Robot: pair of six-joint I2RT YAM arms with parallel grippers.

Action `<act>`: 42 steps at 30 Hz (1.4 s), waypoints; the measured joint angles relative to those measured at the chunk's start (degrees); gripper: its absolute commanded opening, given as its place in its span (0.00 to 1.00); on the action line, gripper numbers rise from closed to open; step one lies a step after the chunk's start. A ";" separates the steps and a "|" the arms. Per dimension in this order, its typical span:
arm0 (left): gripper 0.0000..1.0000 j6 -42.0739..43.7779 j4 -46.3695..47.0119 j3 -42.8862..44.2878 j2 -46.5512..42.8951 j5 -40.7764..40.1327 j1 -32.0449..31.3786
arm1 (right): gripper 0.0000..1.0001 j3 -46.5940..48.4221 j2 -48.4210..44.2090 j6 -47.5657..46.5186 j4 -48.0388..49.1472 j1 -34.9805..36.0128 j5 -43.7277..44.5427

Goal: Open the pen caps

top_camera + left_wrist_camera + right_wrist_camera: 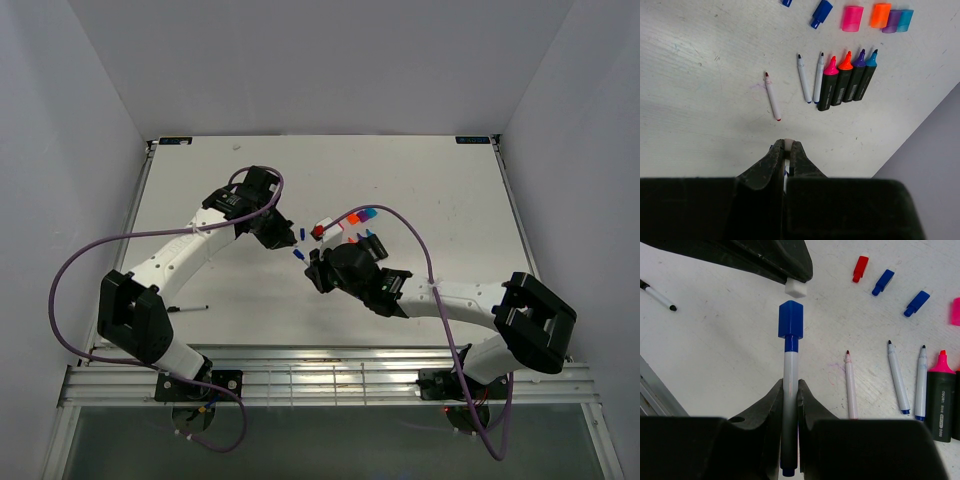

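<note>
Blue cap (pixel 790 319) on white pen (pixel 790 371); right fingers (pixel 769 412) clamp pen barrel.

Both arms are built from white tubular links joined by chunky black joint housings. The left arm (pixel 175 255) and the right arm (pixel 450 298) each carry a thin purple cable, one (pixel 52 310) looping wide of the left arm and the other (pixel 432 270) arching over the right. The left base (pixel 195 385) and right base (pixel 452 385) are black. The left gripper (pixel 787 146) and right gripper (pixel 790 386) have matt black, wedge-shaped fingers, scuffed grey, on blocky black bodies.
</note>
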 measured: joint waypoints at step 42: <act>0.00 -0.15 0.37 -0.31 -0.20 -0.07 0.00 | 0.08 0.17 -0.59 -0.13 0.04 0.00 1.51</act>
